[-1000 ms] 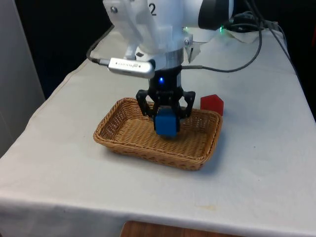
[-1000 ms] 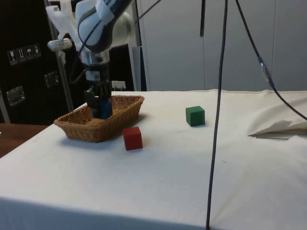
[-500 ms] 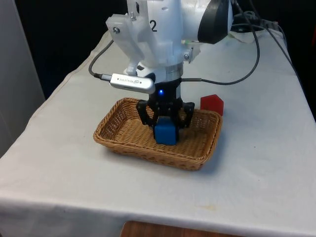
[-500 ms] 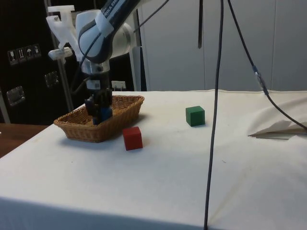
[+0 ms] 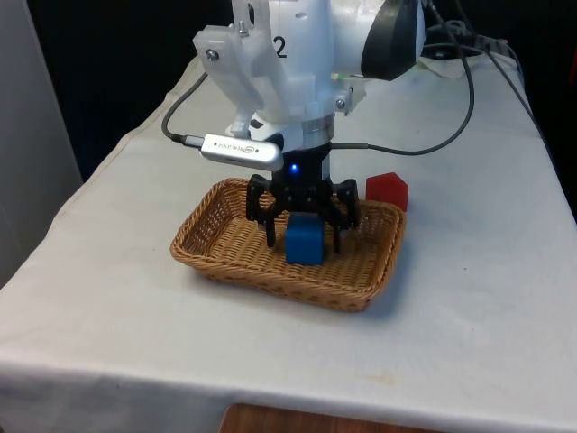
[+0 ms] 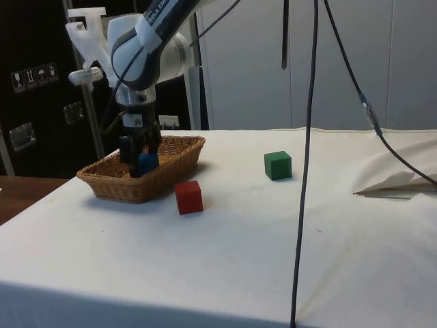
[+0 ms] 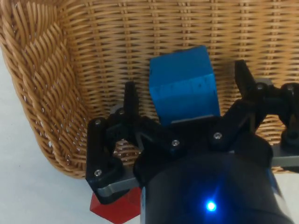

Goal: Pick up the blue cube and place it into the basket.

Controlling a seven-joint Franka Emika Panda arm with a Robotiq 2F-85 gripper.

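The blue cube (image 5: 304, 239) rests on the floor of the wicker basket (image 5: 225, 242), between the fingers of my gripper (image 5: 304, 236). The jaws stand open, with a gap on each side of the cube. From the side, the blue cube (image 6: 147, 162) peeks out above the basket wall (image 6: 130, 188), under the gripper (image 6: 138, 167). In the wrist view the blue cube (image 7: 183, 86) sits on the woven floor of the basket (image 7: 56, 74), with the gripper (image 7: 184, 91) spread around it and both fingers apart from it.
A red cube (image 5: 388, 190) stands on the white cloth just outside the basket, and it also shows as the red cube (image 6: 188, 197) and the red cube (image 7: 114, 207). A green cube (image 6: 278, 165) sits farther along the table. Black cables (image 6: 305, 171) hang over the table.
The gripper came down into the basket with the blue cube, then opened wide and let it go. The cube now sits on the basket floor.
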